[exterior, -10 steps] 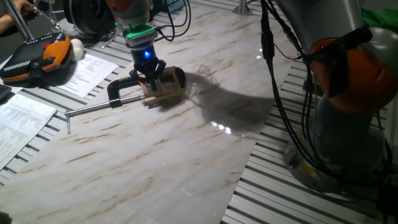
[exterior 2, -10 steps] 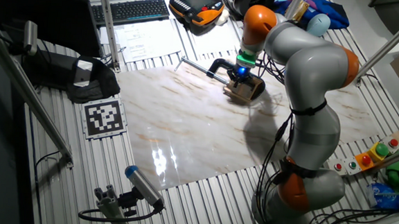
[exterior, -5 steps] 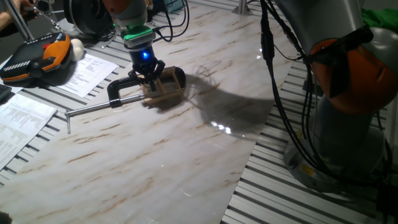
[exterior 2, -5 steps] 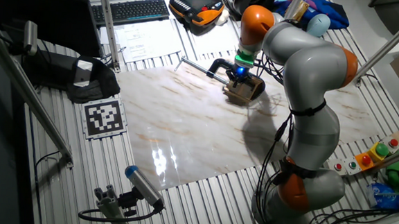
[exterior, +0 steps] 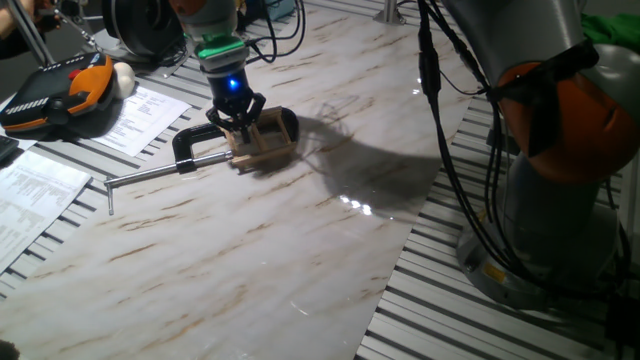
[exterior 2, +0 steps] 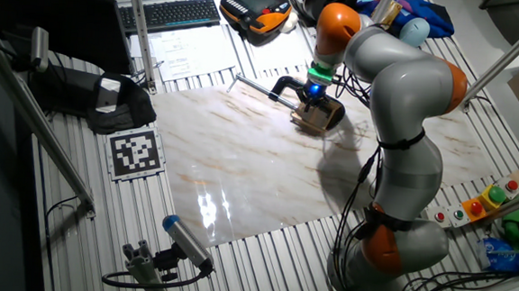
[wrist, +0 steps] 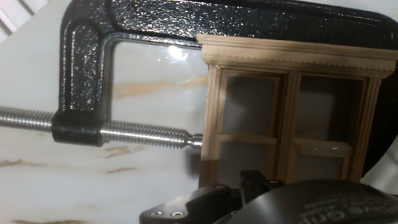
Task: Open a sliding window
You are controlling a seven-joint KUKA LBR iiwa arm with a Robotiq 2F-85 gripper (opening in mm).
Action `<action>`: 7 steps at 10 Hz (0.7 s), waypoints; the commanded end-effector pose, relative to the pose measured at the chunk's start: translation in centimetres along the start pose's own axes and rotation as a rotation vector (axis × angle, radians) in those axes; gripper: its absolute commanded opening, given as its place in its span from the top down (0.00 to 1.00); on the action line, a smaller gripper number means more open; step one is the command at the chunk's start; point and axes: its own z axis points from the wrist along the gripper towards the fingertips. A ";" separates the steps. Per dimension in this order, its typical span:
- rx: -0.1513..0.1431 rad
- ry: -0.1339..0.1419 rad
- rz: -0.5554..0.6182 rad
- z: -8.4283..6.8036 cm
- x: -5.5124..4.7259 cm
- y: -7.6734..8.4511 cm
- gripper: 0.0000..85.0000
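My end effector [exterior: 240, 119] hangs right over the sliding window [exterior: 262, 141], fingers pointing down at its near edge; the fingers are pressed together, but from these views I cannot tell whether they touch the wood. In the hand view only the dark body of my end effector [wrist: 261, 202] shows along the bottom, with the sliding window [wrist: 289, 112] just beyond it: pale wood, a moulded top rail, four panes, two above two.

The window is held in a black C-clamp [wrist: 87, 68], whose frame wraps around it and whose threaded steel screw [wrist: 143, 132] presses against its side. The clamp's long bar [exterior: 150, 175] reaches out across the marble-patterned bench [exterior: 250, 250].

Beyond the bench edge lie printed papers [exterior: 140, 115] and an orange-and-black teach pendant [exterior: 60, 95].
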 end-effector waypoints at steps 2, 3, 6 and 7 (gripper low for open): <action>-0.008 0.012 -0.002 0.0 -0.5 -0.5 1.00; -0.012 0.019 -0.003 -0.1 -0.9 -0.6 1.00; -0.010 -0.003 0.010 0.7 -0.6 -0.4 1.00; -0.013 -0.002 0.012 0.9 -0.6 -0.3 1.00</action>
